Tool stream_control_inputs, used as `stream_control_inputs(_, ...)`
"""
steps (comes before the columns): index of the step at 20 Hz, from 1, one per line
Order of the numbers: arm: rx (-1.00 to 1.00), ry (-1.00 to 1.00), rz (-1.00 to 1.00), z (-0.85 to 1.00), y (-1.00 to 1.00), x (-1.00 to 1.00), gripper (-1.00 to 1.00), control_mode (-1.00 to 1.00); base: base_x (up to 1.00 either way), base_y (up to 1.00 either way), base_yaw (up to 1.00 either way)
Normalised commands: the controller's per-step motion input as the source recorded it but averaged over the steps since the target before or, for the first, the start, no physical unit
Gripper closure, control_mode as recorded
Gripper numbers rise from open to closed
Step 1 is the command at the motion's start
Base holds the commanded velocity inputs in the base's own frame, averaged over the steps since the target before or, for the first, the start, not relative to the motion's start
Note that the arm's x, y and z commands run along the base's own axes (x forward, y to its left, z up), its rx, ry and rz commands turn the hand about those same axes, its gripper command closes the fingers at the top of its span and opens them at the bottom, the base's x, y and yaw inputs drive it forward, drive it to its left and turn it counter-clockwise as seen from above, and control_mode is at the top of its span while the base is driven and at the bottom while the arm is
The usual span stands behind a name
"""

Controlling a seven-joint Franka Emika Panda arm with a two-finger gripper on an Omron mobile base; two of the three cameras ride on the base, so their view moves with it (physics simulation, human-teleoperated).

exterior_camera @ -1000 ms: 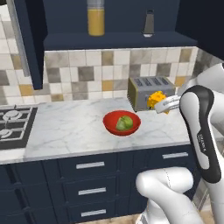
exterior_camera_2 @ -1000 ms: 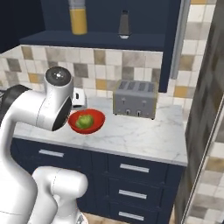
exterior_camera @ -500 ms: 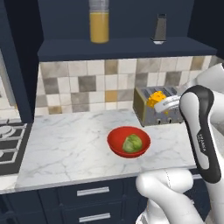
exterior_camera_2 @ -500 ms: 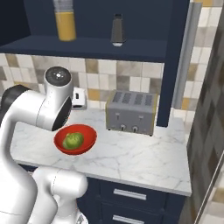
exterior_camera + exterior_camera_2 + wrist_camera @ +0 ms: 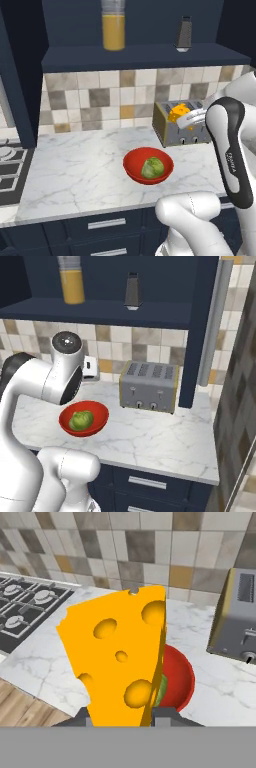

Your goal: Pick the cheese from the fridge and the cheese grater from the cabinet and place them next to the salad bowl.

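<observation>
above the salad bowl (image 5: 148,166) — cheese (image 5: 118,657) upright, long axis vertical, pinched in the gripper (image 5: 125,714)

The round red salad bowl (image 5: 148,165) sits on the white marble table (image 5: 75,175), in front and left of the boxy silver toaster (image 5: 180,131). The orange-yellow cheese wedge (image 5: 178,113) hangs above the bowl. On the dark navy cabinet (image 5: 145,52) shelf, the tapered grey metal cheese grater (image 5: 184,34) stands right of the tall jar of orange liquid (image 5: 113,26).
</observation>
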Motion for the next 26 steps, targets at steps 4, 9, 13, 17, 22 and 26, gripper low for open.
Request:
stream_control_inputs(4, 0.00, 0.00, 0.00, 0.00, 0.00, 0.00, 1.00, 1.00, 0.00, 0.00, 0.00)
stream_control_inputs(9, -0.01, 0.00, -0.02, -0.01, 0.00, 0.00, 1.00, -1.00, 0.00, 0.00, -0.01)
stream_control_inputs(13, -0.01, 0.02, -0.27, -0.01, -0.22, 0.00, 1.00, -1.00, 0.00, 0.00, 0.00)
stream_control_inputs(17, -0.04, 0.03, -0.33, -0.03, -0.32, -0.01, 1.00, -1.00, 0.00, 0.00, 0.00)
stream_control_inputs(22, 0.00, 0.11, -0.09, -0.15, -0.39, -0.04, 1.00, -1.00, 0.00, 0.00, 0.00)
stream_control_inputs(26, 0.00, 0.20, 0.00, -0.26, -0.35, -0.08, 1.00, -1.00, 0.00, 0.00, 0.00)
